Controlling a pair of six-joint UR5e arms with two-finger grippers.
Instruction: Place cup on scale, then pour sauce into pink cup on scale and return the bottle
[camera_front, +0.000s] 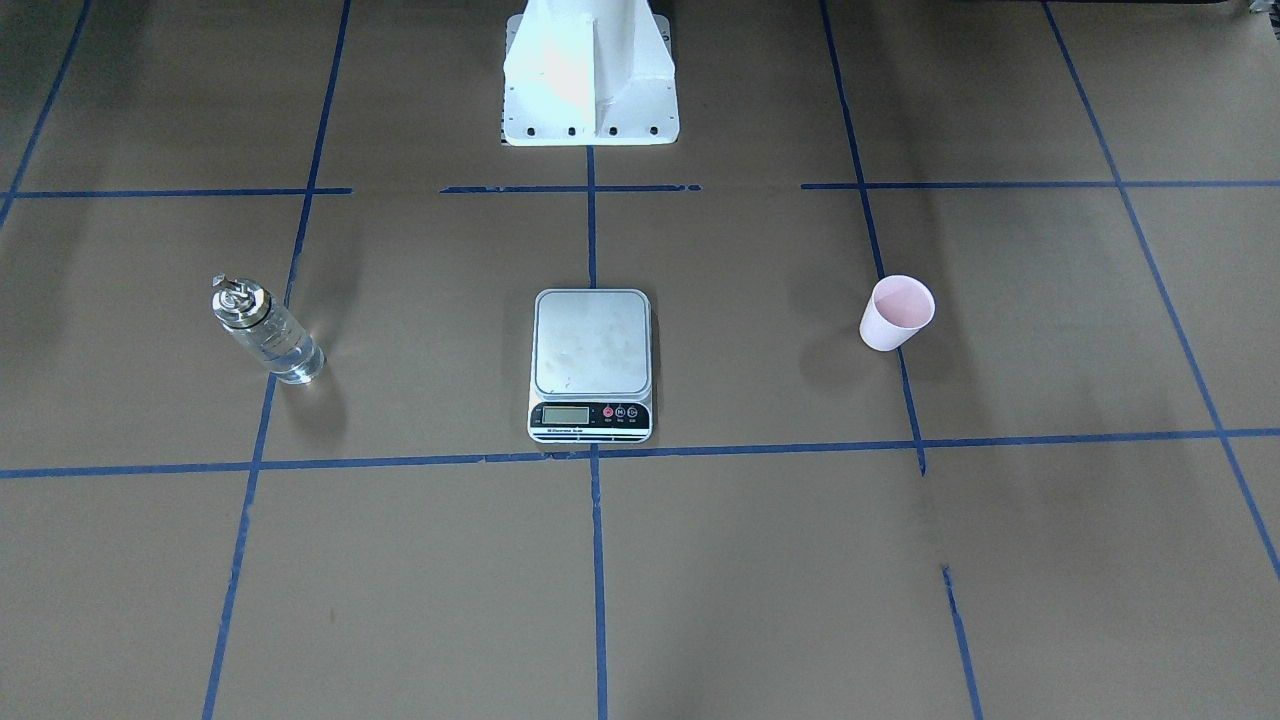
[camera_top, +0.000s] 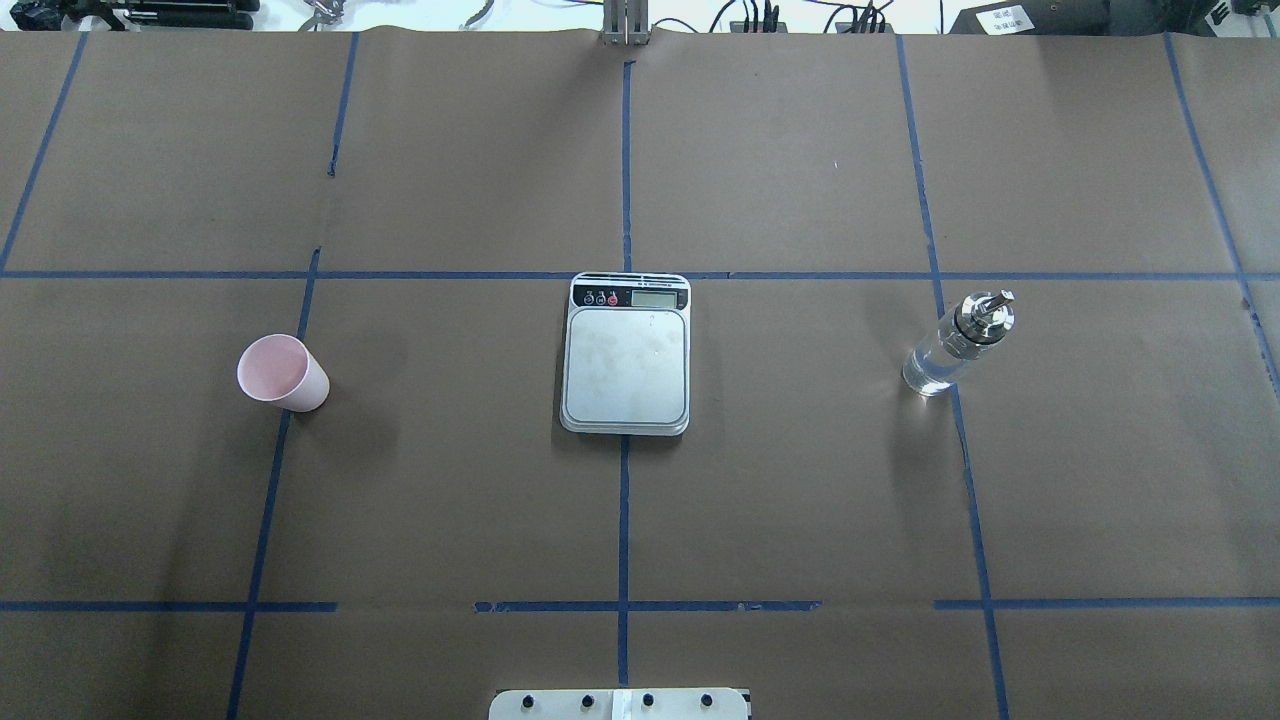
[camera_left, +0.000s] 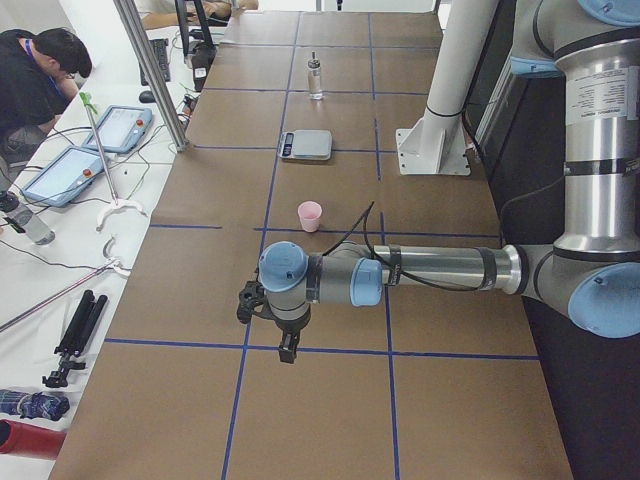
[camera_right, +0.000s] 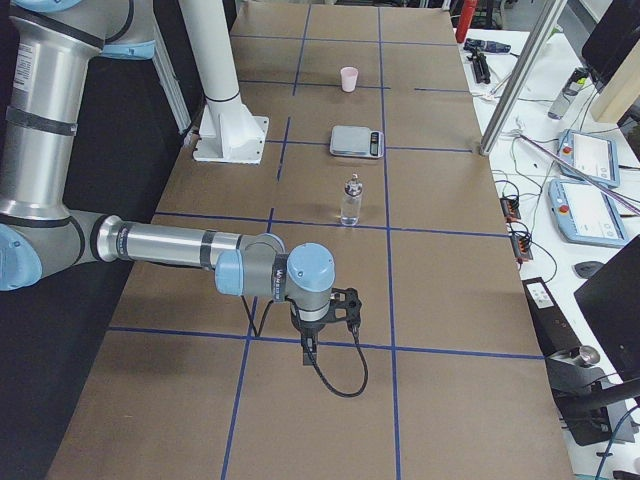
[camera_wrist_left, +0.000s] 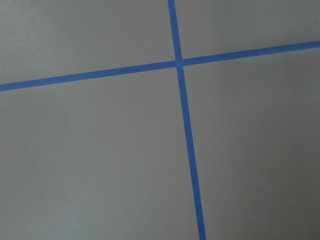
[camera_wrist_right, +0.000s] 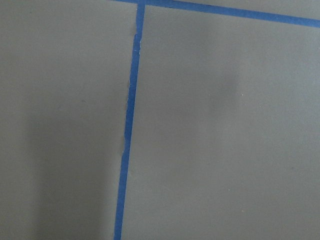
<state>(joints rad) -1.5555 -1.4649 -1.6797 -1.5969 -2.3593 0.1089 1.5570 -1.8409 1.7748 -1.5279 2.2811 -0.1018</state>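
The pink paper cup (camera_top: 283, 373) stands upright on the bench's left half, well apart from the kitchen scale (camera_top: 626, 355); the left claw (camera_left: 272, 318) is nearer, its grip empty, though whether open or closed is impossible to tell.

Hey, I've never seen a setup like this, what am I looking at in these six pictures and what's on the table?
It is a robot with two metal arms at a table covered in brown paper with blue tape lines. Two pictures look down from above, one from behind the robot and one facing it. Two look along the table from its ends, and two come from cameras on the wrists, which show only paper and tape. On the table stand a pink paper cup, a silver kitchen scale in the middle, and a glass bottle of clear liquid. The left hand and the right hand hover near the table's ends, holding nothing.
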